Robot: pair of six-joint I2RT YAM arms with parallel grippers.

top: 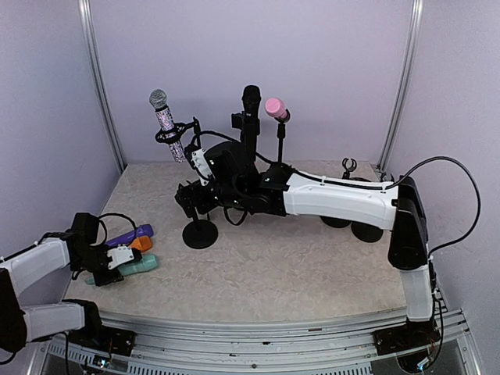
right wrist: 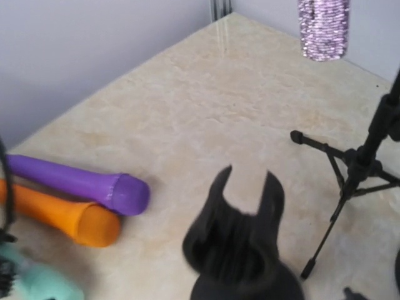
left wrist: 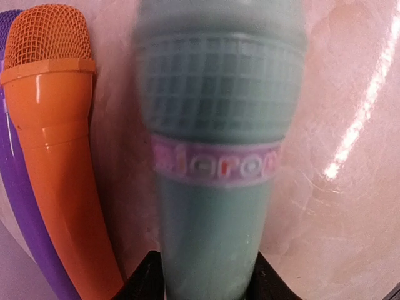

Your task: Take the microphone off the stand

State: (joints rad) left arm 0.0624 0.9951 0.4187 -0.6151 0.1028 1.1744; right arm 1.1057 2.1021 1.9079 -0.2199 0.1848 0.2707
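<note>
A glittery silver microphone (top: 166, 121) sits in the clip of a black stand (top: 200, 233) at the back left; its lower end shows in the right wrist view (right wrist: 323, 28). A black microphone (top: 251, 105) and a pink microphone (top: 275, 108) stand in holders behind. My right gripper (top: 187, 199) is open and empty (right wrist: 247, 187), raised beside the stand and below the glittery microphone. My left gripper (top: 117, 262) is around a teal microphone (left wrist: 219, 187) lying on the table at the front left, with one finger (left wrist: 147, 281) on each side of its handle.
A purple microphone (top: 129, 234) and an orange microphone (top: 141, 244) lie next to the teal one; both show in the right wrist view, purple (right wrist: 81, 181) and orange (right wrist: 62, 215). Black tripod legs (right wrist: 350, 169) stand right of my right gripper. An empty stand clip (top: 349, 166) is at the back right.
</note>
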